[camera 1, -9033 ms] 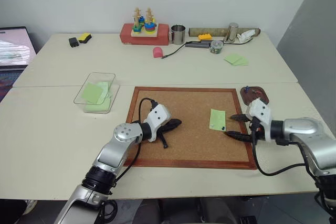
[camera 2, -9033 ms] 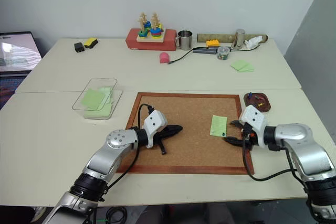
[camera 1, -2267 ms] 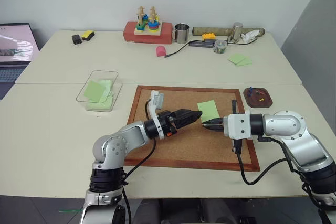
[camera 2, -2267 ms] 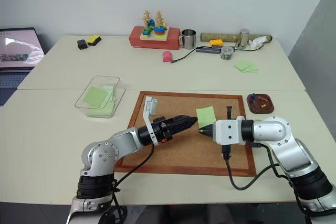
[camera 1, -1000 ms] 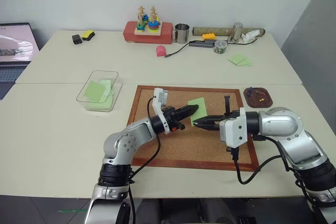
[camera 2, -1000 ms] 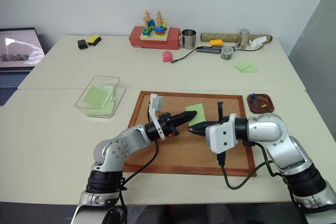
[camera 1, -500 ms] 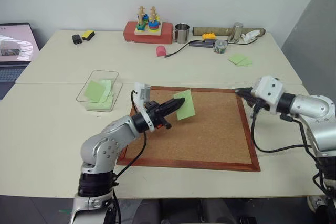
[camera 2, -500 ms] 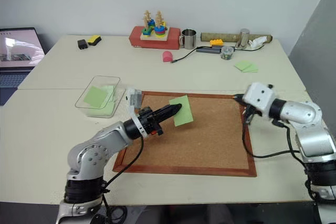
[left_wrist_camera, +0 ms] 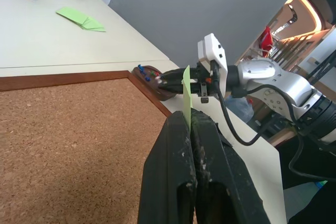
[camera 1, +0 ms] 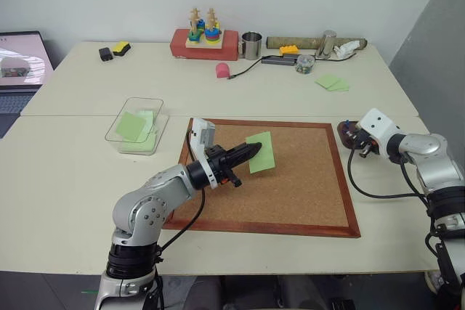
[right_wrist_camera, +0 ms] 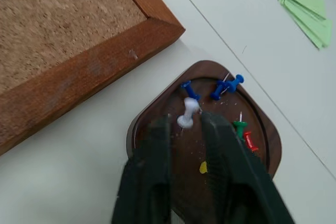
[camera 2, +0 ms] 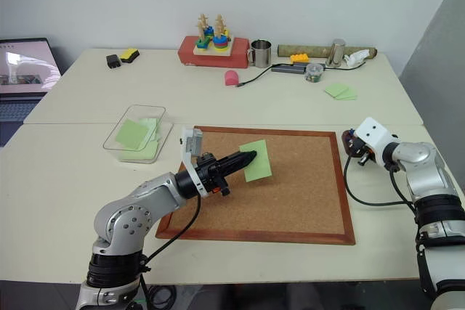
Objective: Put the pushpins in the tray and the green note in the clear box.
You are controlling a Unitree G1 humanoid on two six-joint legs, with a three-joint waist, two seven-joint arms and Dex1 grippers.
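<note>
Left gripper [camera 1: 254,149]: black two-finger tool clenched on one edge of the light green rectangular paper note [camera 1: 261,153], held above the big wood-framed corkboard [camera 1: 290,201].
Right gripper [right_wrist_camera: 185,124]: fingers parted, over the small dark reddish-brown dish-shaped tray [right_wrist_camera: 265,129]; a white pushpin [right_wrist_camera: 187,114] sits between the tips, apparently just dropped.
Tray contents: blue, green, red and white pushpins, plus a yellowish speck.
Tray position: off the corkboard's corner at 2 o'clock.
Clear box [camera 1: 134,127]: transparent shallow plastic container, at 10 o'clock from the corkboard; green papers already inside.
Step in hand (judged): carry the note to the clear box.
Technique: keep the pinch firm, swing toward 10 o'clock, bring the paper over the rim before parting the fingers, since it may flutter or cling.
</note>
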